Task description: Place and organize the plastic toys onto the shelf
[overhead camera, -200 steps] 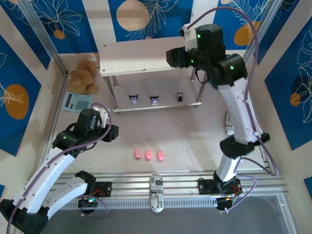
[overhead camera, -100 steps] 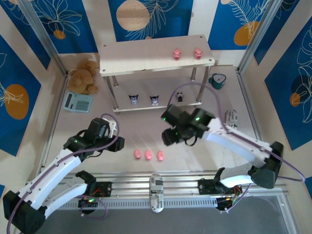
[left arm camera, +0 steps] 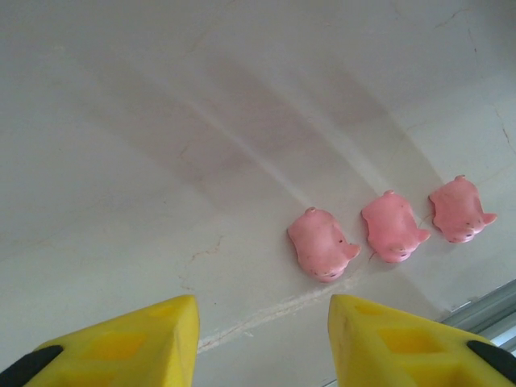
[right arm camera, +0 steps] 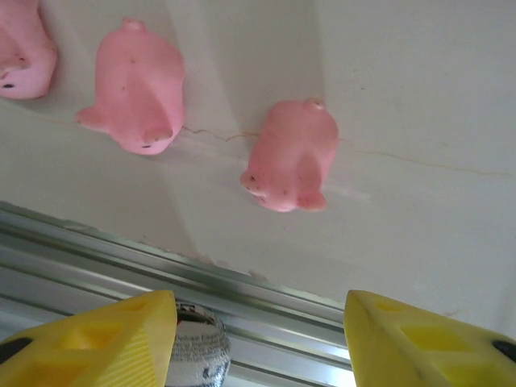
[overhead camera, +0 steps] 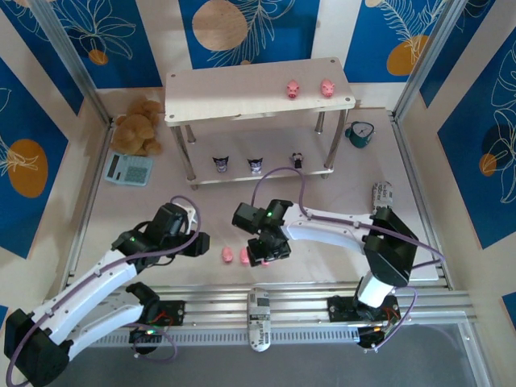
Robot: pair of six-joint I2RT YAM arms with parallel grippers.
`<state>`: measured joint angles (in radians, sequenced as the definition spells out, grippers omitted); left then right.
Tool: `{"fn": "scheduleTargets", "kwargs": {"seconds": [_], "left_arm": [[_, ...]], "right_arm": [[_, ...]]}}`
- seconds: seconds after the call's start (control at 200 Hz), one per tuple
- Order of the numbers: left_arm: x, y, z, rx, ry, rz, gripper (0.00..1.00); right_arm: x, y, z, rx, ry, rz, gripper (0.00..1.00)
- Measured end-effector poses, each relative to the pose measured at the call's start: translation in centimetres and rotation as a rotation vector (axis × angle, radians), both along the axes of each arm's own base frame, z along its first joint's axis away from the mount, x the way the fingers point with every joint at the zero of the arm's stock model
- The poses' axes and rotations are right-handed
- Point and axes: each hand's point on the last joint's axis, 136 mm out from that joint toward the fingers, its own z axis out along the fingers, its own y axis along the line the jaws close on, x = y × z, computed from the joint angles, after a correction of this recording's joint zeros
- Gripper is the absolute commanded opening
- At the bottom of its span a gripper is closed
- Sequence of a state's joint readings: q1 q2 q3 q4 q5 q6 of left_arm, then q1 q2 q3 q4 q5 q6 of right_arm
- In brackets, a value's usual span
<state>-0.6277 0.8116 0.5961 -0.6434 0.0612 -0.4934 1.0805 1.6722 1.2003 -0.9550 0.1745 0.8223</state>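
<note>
We are looking at a pale table (overhead camera: 121,205) that is carrying the shelf (overhead camera: 226,101) at its far side. Two pink pigs (overhead camera: 293,89) are sitting on its top board toward the right end, and three dark figurines (overhead camera: 255,164) are standing in a row on its lower board. Three more pigs (left arm camera: 393,227) are lying in a row on the bare tabletop. A teddy bear (overhead camera: 137,129) and a teal calculator (overhead camera: 129,168) are resting left of the shelf, and a teal clock (overhead camera: 359,133) right of it.
</note>
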Motion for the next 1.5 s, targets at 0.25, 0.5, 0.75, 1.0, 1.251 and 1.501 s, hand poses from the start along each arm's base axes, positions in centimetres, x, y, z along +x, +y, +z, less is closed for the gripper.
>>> {"fn": "scheduleTargets", "kwargs": {"seconds": [0.25, 0.5, 0.75, 1.0, 1.251, 1.501], "left_arm": [[0.1, 0.2, 0.3, -0.001, -0.018, 0.011, 0.47], [0.2, 0.3, 0.2, 0.005, -0.020, 0.014, 0.47], [0.2, 0.5, -0.1, 0.025, -0.009, 0.020, 0.47], [0.2, 0.7, -0.3, 0.036, -0.005, 0.024, 0.46], [0.2, 0.7, -0.4, 0.042, -0.001, 0.026, 0.46], [0.7, 0.4, 1.3, 0.029, -0.027, 0.020, 0.47]], "right_arm": [[0.6, -0.1, -2.0, -0.021, 0.036, -0.029, 0.52], [1.0, -0.7, -3.4, -0.033, 0.067, -0.060, 0.45], [1.4, -0.5, -4.5, -0.027, 0.090, -0.059, 0.34], [1.7, -0.2, -4.5, -0.006, 0.091, -0.029, 0.04], [2.3, -0.8, -3.4, -0.018, 0.063, 0.009, 0.00], [7.1, 0.8, 8.0, 0.100, -0.150, 0.115, 0.00]]}}
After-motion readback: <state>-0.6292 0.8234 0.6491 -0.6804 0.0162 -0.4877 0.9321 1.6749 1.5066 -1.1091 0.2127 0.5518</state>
